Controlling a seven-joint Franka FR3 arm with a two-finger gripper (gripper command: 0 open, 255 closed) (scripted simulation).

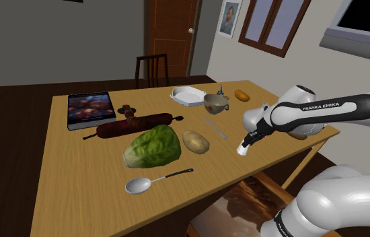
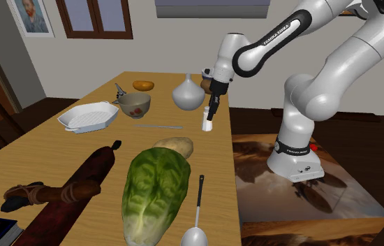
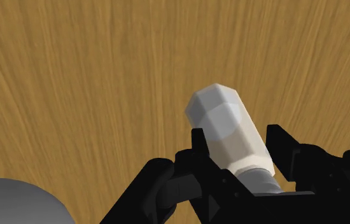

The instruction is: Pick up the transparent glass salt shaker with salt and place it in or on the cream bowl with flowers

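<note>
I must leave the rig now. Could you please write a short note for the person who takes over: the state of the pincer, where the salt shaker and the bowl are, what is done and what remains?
Pincer: shut on the salt shaker, near the table edge closest to the stand.
Salt shaker: clasped between the fingers; I cannot tell if it is off the table.
Bowl: on the table beside the white dish, well apart from the shaker.
Done: the grasp.
Left: lift, carry to the bowl, release.
</note>
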